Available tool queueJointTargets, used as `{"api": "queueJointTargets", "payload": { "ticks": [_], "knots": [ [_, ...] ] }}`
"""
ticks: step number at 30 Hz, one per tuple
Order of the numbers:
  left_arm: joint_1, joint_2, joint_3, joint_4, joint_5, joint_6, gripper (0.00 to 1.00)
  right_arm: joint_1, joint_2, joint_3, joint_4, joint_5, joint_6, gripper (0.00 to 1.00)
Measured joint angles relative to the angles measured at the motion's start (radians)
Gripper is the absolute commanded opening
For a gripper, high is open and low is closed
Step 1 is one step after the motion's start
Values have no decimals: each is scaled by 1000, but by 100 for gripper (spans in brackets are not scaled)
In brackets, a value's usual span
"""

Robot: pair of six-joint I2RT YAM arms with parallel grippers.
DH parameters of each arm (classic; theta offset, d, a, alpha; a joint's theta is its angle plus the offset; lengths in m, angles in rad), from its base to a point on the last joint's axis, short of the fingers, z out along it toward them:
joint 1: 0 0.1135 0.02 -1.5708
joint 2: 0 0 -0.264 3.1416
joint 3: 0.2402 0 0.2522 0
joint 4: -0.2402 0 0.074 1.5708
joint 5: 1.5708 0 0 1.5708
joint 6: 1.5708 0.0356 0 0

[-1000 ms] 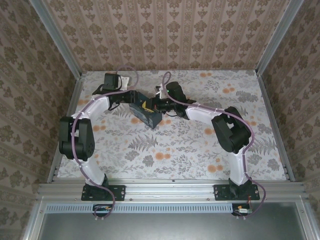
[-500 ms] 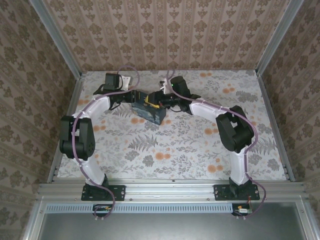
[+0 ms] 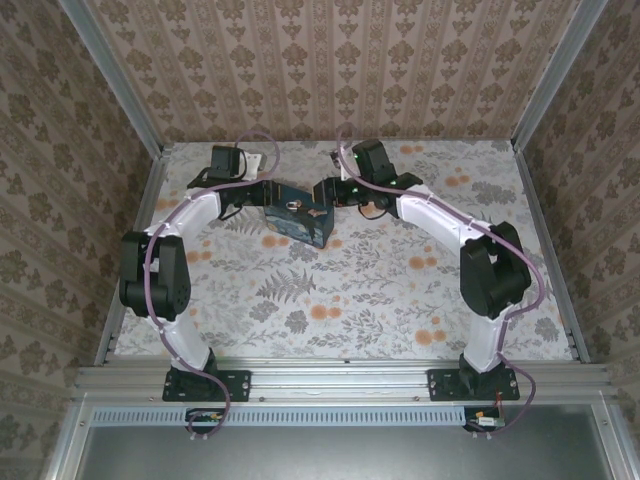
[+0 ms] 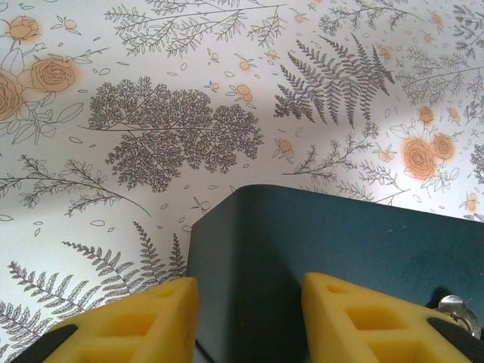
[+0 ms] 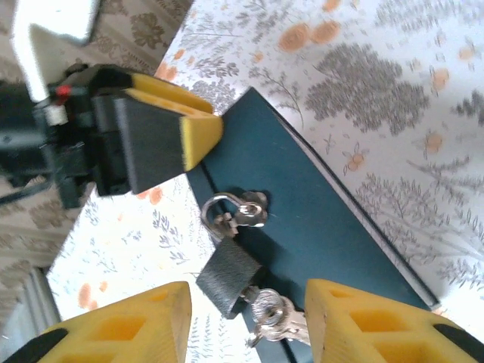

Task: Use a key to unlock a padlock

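The padlock [image 5: 229, 278] lies on the dark-blue box [image 5: 318, 219] at the far middle of the table [image 5: 393, 98], its shackle [image 5: 215, 210] through the hasp. The key [image 5: 266, 306] appears seated in its near end. The right gripper [image 5: 248, 291] brackets the key, fingers apart and not touching it. The left gripper [image 4: 248, 280], fingers spread, sits over the box's left end. The likely next step is to close squarely on the key's head, then roll about its shaft with the box steadied.

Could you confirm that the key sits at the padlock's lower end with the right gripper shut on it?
Not quite: the right wrist view shows the right gripper open, its fingers clear of the key. The key does sit at the padlock's lower end.
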Motion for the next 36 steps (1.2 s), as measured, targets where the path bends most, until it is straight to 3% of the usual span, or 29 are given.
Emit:
{"api": "queueJointTargets", "payload": {
  "ticks": [10, 18, 24, 36],
  "knots": [
    [-3, 0, 18, -44, -4, 0, 41, 203, -95, -93, 53, 151, -525, 62],
    [0, 3, 27, -64, 8, -4, 41, 173, -93, -186, 131, 167, -813, 63],
    [10, 18, 48, -89, 38, -7, 41, 116, -58, -185, 184, 72, -946, 54],
    [14, 18, 52, -114, 64, -7, 41, 112, 42, -146, 200, 48, -1067, 53]
  ]
}}
